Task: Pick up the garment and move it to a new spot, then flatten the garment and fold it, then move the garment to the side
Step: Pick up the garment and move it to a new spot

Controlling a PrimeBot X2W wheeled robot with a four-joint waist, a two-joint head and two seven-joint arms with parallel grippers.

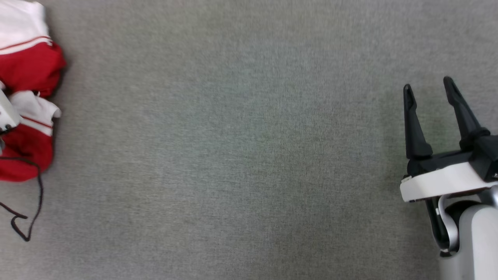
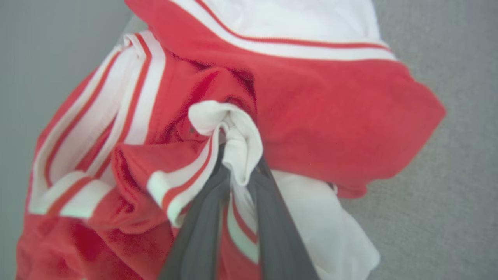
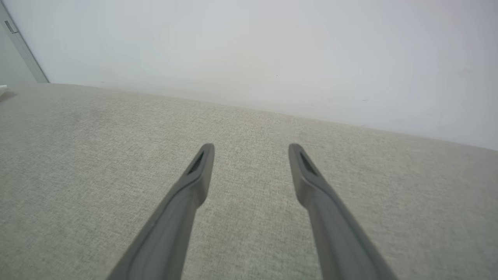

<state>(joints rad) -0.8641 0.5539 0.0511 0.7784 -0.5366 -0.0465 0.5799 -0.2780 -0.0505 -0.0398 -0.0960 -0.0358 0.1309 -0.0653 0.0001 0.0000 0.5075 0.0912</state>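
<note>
The garment (image 1: 29, 66) is a crumpled red shirt with white sleeves and red-and-white striped trim, bunched at the left edge of the head view on grey fabric. In the left wrist view the garment (image 2: 330, 112) looms close, and my left gripper (image 2: 239, 163) is shut on a white fold of it, cloth bulging out past the dark fingers (image 2: 202, 225). A pale bit of the left arm (image 1: 6, 114) shows over the shirt. My right gripper (image 1: 428, 87) stands open at the right, well away from the shirt, and in its own wrist view the right gripper (image 3: 251, 149) holds nothing.
A grey fabric surface (image 1: 241, 155) spreads across the head view. A thin black cable (image 1: 35, 202) loops below the shirt at the left. In the right wrist view a pale wall (image 3: 272, 50) rises behind the surface's far edge.
</note>
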